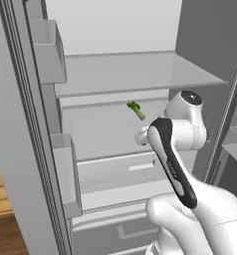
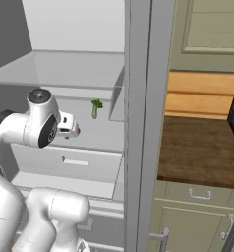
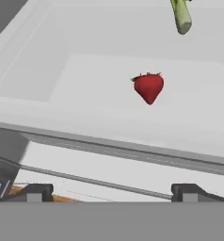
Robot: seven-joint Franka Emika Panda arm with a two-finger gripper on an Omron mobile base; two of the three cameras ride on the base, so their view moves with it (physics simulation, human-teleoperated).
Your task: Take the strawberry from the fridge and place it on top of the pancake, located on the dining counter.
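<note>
Pale grey fridge (image 1: 140, 74) shelf carries the strawberry (image 3: 148, 87); gripper (image 3: 111, 190) jaws stand wide apart, short of the berry, holding nothing; green stalk (image 3: 181, 16) lies beyond the strawberry.

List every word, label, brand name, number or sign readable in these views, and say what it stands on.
None can be read.
A faint pale marking runs along the dark band of the robot arm in the left base view; it is too small and blurred to make out.
The fridge, strawberry and green vegetable carry no print.
</note>
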